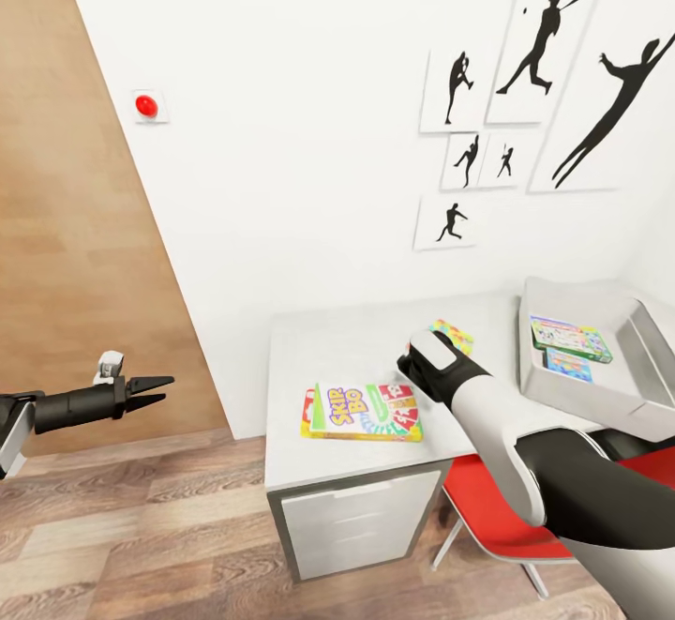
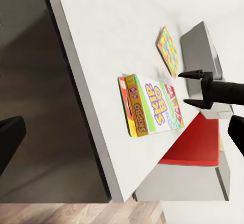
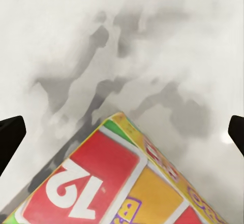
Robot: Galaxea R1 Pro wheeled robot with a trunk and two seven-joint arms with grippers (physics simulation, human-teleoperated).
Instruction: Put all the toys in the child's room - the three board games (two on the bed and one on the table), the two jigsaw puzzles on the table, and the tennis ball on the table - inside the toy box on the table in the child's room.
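Observation:
A green-yellow Skip-Bo board game point(image 1: 361, 411) lies flat near the front of the table point(image 1: 328, 348). My right gripper point(image 2: 189, 88) hangs open just above that box's red-card end point(image 3: 127, 183), touching nothing. A jigsaw puzzle point(image 1: 452, 334) lies behind my right wrist, partly hidden. The grey toy box point(image 1: 626, 385) stands at the table's right end with a pale-green game point(image 1: 570, 337) and a small blue game point(image 1: 568, 365) inside. My left gripper point(image 1: 155, 392) is open and empty, off the table's left end over the floor. The tennis ball and the bed are out of view.
A white drawer cabinet point(image 1: 361, 517) sits under the table's left end. A red chair point(image 1: 497, 507) is tucked in at the front, under my right arm. White wall with black athlete pictures point(image 1: 539, 48) runs behind. Wood floor point(image 1: 141, 526) spreads to the left.

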